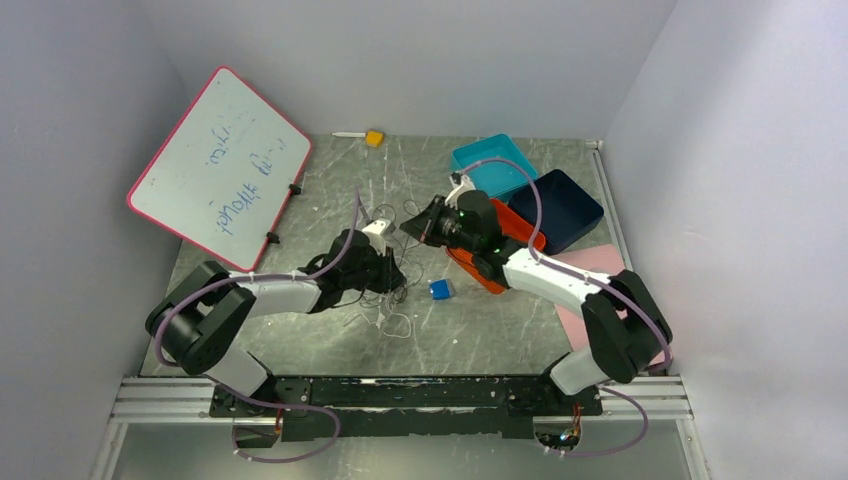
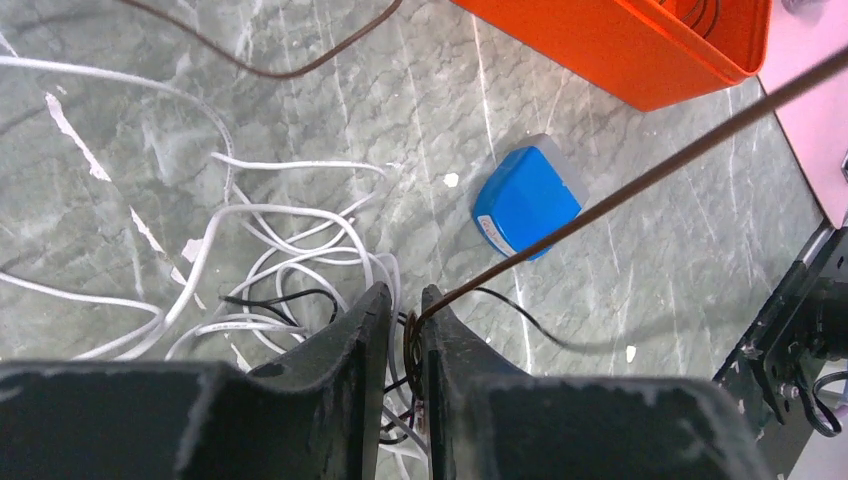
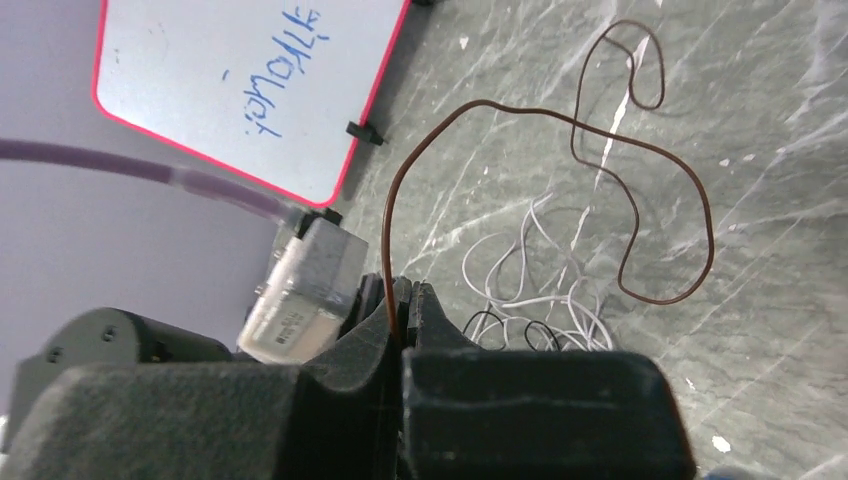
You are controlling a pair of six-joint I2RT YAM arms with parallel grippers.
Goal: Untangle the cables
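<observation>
A loose tangle of white cables (image 1: 388,315) with a thin black cable (image 2: 280,296) lies on the grey table in front of my left gripper. The white loops (image 2: 205,252) also show in the right wrist view (image 3: 520,300). My left gripper (image 2: 404,295) hangs just above the tangle, jaws nearly together on a small coil of a brown cable (image 2: 640,182) that runs taut up to the right. My right gripper (image 3: 403,290) is shut on the same brown cable (image 3: 387,220), which rises from the jaws and loops over the table. In the top view the left gripper (image 1: 387,262) and right gripper (image 1: 425,226) are close together.
A small blue box (image 1: 440,289) lies right of the tangle, also in the left wrist view (image 2: 528,200). An orange tray (image 1: 478,272), a teal tray (image 1: 495,165) and a dark blue tray (image 1: 560,205) stand at the right. A whiteboard (image 1: 220,165) leans at the left.
</observation>
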